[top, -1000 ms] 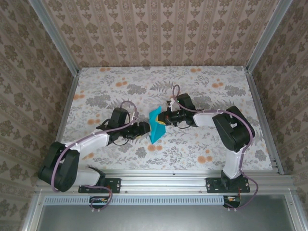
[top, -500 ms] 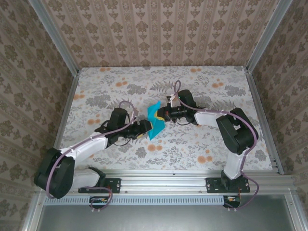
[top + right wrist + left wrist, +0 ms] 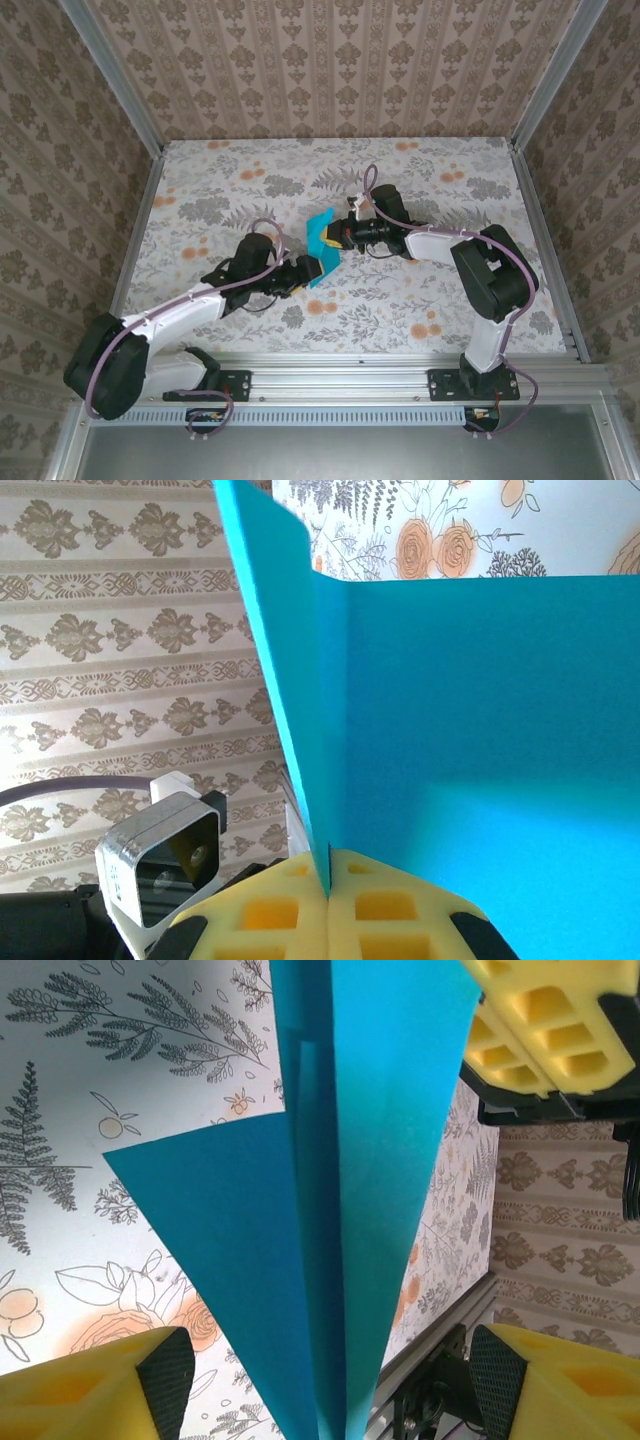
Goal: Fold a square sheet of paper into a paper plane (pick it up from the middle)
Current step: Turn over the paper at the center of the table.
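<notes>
Teal-blue paper plane (image 3: 322, 240), creased along its centre and tapering to a point, is off the flowered table (image 3: 430, 170) above its middle, between the two claws. Right claw (image 3: 337, 236): pressed together on the paper. The right wrist view has both yellow foam pads (image 3: 270, 920) meeting at the fold line, with one flap rising to the left and a broad flat panel (image 3: 480, 730) to the right. Left claw (image 3: 318, 268): spread. In the left wrist view its yellow fingers (image 3: 70, 1400) stand well apart at either side of the folded paper (image 3: 370, 1110), with table pattern (image 3: 100, 1060) visible in the gaps. Whether either finger touches the paper cannot be told. The right claw's pads (image 3: 540, 1020) sit at the paper's upper edge in that view.
</notes>
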Action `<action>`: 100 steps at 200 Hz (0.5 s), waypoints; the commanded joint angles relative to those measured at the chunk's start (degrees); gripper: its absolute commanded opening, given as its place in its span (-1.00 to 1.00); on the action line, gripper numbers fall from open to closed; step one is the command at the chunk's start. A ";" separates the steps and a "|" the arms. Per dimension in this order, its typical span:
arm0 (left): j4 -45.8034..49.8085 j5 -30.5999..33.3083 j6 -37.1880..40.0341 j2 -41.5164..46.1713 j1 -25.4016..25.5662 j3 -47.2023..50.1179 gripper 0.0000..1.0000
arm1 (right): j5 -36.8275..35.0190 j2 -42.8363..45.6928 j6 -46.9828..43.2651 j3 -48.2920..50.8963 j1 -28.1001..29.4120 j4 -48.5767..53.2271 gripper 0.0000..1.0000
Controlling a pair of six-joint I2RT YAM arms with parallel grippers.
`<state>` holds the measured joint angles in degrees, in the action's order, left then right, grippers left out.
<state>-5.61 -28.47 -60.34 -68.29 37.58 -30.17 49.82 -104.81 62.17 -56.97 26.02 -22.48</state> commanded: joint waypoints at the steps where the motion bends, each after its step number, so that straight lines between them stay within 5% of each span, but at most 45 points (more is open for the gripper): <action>1: -3.70 1.57 -2.45 -0.22 0.27 0.72 0.49 | 1.13 2.58 1.02 -0.50 -0.35 -1.43 -0.94; 100: -5.54 0.04 0.12 -3.75 -0.19 -3.45 -0.24 | 1.33 3.02 1.98 1.39 -0.36 -3.27 -0.95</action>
<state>-10.09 -27.42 -61.71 -71.29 37.52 -31.11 49.82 -104.18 63.26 -56.51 25.98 -24.08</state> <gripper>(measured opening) 0.408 0.060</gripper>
